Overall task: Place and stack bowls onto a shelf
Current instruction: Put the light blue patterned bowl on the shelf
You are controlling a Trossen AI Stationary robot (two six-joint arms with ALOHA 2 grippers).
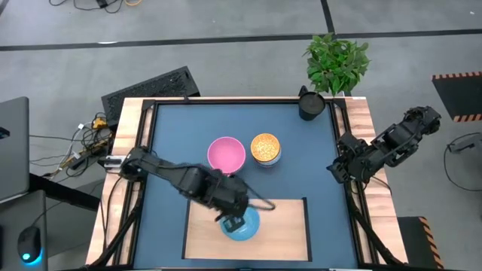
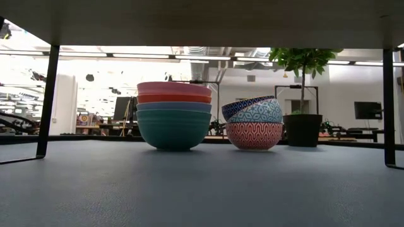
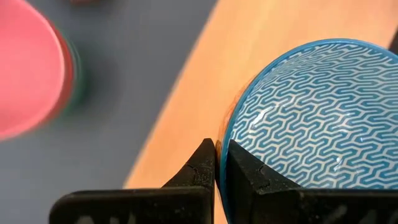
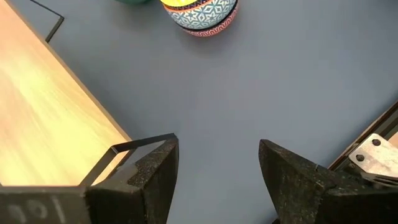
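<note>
Grey floor [image 1: 226, 60] surrounds the bench; a plant [image 1: 337, 62] at one o'clock, ceiling lights [image 2: 126, 55] beyond.

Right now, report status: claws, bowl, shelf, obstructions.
Left claw shut on light-blue bowl rim, over the shelf. Right claw open, parked at table's right edge. Shelf otherwise bare; two bowl stacks behind it.

A dark pot holds a plant [image 1: 337, 60].
</note>
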